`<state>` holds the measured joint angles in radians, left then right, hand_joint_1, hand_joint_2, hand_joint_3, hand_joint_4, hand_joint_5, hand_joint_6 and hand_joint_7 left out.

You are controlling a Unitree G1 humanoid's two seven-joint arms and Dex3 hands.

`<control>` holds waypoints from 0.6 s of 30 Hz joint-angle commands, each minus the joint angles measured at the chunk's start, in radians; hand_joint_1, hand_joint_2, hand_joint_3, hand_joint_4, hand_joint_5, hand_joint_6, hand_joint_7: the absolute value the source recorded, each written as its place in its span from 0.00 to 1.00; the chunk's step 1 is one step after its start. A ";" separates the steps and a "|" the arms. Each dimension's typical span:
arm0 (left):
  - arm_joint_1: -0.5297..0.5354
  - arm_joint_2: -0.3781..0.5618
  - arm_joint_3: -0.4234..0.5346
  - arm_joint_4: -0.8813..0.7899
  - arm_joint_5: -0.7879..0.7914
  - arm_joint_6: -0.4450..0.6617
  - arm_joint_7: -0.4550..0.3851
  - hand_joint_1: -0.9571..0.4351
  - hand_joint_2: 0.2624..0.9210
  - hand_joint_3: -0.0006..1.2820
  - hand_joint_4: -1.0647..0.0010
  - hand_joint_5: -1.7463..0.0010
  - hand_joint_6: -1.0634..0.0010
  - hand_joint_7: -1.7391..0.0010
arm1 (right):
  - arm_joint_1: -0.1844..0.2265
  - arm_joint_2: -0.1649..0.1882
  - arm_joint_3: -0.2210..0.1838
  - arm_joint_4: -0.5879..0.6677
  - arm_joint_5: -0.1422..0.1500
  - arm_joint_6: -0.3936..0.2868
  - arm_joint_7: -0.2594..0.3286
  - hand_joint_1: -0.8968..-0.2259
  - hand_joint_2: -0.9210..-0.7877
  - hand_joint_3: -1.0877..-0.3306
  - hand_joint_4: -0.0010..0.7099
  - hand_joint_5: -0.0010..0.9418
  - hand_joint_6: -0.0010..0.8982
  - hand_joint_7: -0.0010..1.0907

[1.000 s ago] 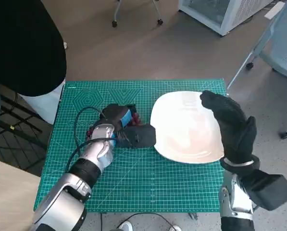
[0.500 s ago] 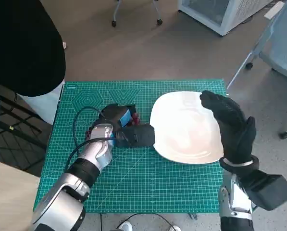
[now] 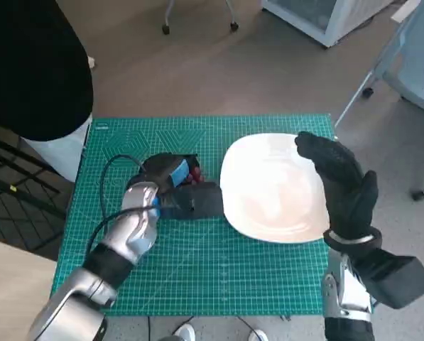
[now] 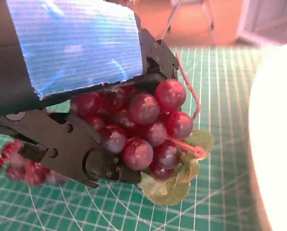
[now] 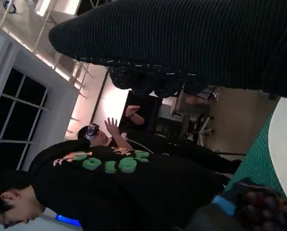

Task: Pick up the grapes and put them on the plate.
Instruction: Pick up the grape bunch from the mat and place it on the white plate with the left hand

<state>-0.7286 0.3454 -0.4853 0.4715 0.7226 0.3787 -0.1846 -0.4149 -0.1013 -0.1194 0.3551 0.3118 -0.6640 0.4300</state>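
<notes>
The left hand [image 3: 170,172] grips the grapes [image 4: 143,130] on the green mat [image 3: 197,270]. Seen from the head, the bunch lies just beside the plate [image 3: 272,188], at its 9 o'clock side, and is mostly hidden under the hand. In the wrist picture the black fingers [image 4: 71,149] are closed around the red berries, and the leaf [image 4: 169,185] hangs below, near the mat. I judge that the step now is to lift and carry. To do it well, the hand should rise first, so the leaf and low berries do not drag, then go toward 3 o'clock over the rim and release above the middle. The right hand [image 3: 343,188] hovers over the plate's 3 o'clock edge, its fingers stretched and holding nothing.
</notes>
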 commanded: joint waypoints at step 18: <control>0.137 0.111 0.126 -0.429 0.079 -0.048 0.062 0.69 0.98 0.10 0.43 0.27 0.41 0.33 | -0.002 0.008 -0.008 0.031 0.002 -0.013 0.002 0.34 0.00 0.46 0.45 0.00 0.02 0.38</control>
<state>-0.6056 0.4413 -0.3809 0.0836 0.7870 0.3480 -0.1407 -0.4184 -0.0985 -0.1228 0.3680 0.3118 -0.6779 0.4300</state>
